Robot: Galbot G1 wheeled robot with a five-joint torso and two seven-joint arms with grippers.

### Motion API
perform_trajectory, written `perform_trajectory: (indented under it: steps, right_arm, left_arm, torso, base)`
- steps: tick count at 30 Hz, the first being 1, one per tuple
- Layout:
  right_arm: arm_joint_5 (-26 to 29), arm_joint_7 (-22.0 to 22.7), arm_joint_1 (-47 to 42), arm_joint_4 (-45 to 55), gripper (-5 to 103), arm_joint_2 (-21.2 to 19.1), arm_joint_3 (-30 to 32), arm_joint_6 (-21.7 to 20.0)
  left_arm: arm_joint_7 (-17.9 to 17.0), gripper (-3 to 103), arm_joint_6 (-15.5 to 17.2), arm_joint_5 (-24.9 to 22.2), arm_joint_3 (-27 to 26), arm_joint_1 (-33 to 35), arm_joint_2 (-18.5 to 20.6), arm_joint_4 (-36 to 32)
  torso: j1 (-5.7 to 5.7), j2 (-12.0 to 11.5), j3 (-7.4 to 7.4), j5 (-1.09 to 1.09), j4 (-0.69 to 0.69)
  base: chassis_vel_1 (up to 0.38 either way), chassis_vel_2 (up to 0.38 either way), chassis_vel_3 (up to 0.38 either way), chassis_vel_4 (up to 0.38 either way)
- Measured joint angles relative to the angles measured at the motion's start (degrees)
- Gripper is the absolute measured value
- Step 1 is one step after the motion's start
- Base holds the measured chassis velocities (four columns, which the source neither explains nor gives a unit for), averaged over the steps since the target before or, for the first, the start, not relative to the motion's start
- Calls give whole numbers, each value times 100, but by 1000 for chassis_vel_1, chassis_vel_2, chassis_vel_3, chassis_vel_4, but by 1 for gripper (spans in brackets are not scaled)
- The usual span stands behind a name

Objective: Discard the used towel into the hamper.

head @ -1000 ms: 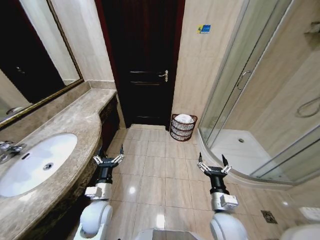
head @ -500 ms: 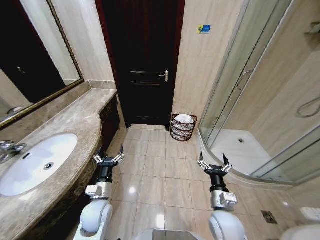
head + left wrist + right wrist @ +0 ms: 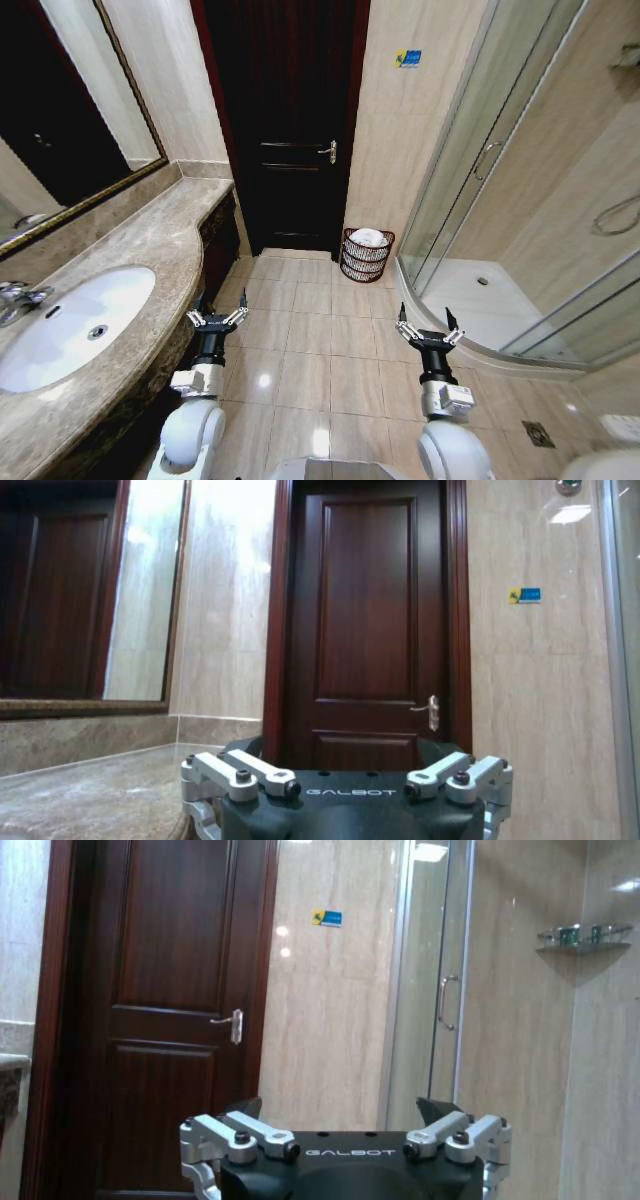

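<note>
The hamper (image 3: 366, 255), a small round dark reddish-brown open-weave basket, stands on the floor against the far wall between the door and the shower. A white towel (image 3: 368, 237) lies bunched in its top. My left gripper (image 3: 220, 310) is held low in front of me beside the counter, open and empty. Level with it, my right gripper (image 3: 426, 321) is also open and empty. Both are well short of the hamper, with bare floor tiles between.
A marble counter (image 3: 150, 260) with a white sink (image 3: 70, 330) and a mirror runs along the left. A dark wooden door (image 3: 285, 120) is shut straight ahead. A glass shower enclosure (image 3: 500, 200) with a raised white tray fills the right.
</note>
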Motion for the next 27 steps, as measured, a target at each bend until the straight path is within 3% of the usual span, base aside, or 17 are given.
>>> perform_trajectory:
  steps: [27]
  right_arm:
    - [0, -4, -1, 5, 100, 0, 0, -1]
  left_arm:
    - [2, 100, -1, -3, 0, 0, 0, -1]
  torso:
    - [0, 0, 0, 0, 0]
  base:
    - [0, 0, 0, 0]
